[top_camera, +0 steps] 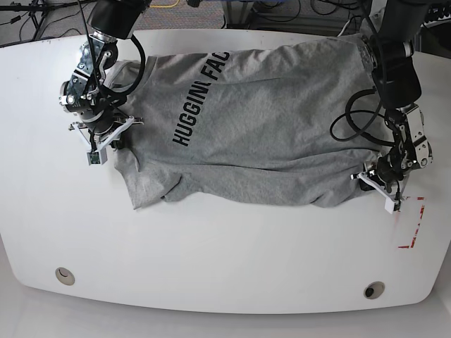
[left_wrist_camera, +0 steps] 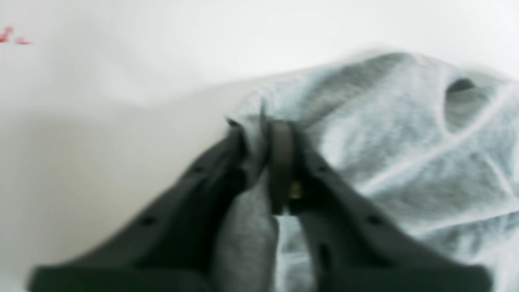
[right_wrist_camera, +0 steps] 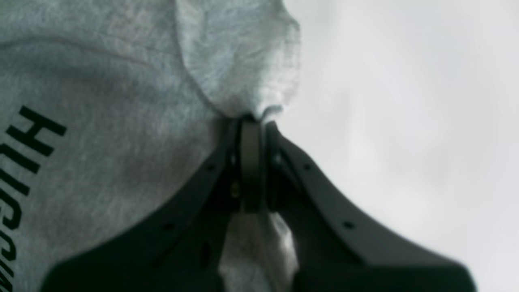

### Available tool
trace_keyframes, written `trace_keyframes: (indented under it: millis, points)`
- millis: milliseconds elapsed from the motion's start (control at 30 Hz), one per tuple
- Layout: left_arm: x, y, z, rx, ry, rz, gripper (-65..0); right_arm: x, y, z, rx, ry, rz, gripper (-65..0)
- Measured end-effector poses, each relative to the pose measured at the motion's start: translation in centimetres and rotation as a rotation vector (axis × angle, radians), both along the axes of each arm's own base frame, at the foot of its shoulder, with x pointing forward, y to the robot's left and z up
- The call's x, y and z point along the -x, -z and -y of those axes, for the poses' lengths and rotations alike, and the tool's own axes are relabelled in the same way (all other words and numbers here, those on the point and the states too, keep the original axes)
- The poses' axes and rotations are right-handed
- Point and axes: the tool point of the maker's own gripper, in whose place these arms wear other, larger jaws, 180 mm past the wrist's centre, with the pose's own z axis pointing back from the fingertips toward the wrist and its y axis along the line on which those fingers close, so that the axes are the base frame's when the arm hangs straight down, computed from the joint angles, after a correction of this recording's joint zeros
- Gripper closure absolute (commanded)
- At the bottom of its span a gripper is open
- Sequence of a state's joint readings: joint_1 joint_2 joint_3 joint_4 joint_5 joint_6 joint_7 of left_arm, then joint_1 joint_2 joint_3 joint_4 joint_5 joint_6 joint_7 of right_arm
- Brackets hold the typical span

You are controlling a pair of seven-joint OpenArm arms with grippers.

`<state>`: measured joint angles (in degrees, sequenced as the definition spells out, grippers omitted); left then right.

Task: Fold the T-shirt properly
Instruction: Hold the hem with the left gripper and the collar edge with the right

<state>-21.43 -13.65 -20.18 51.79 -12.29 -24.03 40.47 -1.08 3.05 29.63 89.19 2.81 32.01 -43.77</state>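
Observation:
A grey T-shirt [top_camera: 246, 134] with black lettering lies spread across the white table [top_camera: 211, 260], its near edge partly rumpled. My left gripper [left_wrist_camera: 263, 129] is shut on a pinch of the shirt's fabric [left_wrist_camera: 405, 134]; in the base view it sits at the shirt's right near corner [top_camera: 370, 177]. My right gripper [right_wrist_camera: 253, 121] is shut on a fold of the shirt [right_wrist_camera: 121, 81] beside the print; in the base view it is at the shirt's left edge, by the sleeve [top_camera: 113, 134].
Red tape marks [top_camera: 412, 222] lie on the table just right of the left gripper. Two round holes [top_camera: 65, 274] [top_camera: 374, 289] sit near the front edge. Cables hang at the back beyond the table.

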Motion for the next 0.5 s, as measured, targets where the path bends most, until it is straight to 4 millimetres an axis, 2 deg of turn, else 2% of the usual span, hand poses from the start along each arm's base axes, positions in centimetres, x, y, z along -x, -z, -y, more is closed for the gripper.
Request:
trace_keyframes:
  millis: [133, 267, 433, 500]
  points:
    - [-0.2, -0.1, 0.4, 0.012, 0.002, 0.005, -1.5, -0.1, -0.1, 0.1, 0.002, 0.000, 0.002, -1.4]
    - [0.4, -0.9, -0.3, 0.000, -0.021, -0.002, -0.6, -0.2, -0.6, 0.1, 0.012, -0.002, 0.014, -1.4]
    - [0.9, -2.9, -1.7, -0.050, -0.042, 0.008, 0.0, -0.9, -2.6, 0.5, 0.048, -0.006, 0.067, -1.4]
    - [0.3, -4.6, -1.6, -0.074, -0.033, 0.041, 0.0, -1.3, -3.6, 0.6, 0.063, -0.008, 0.092, -1.4]
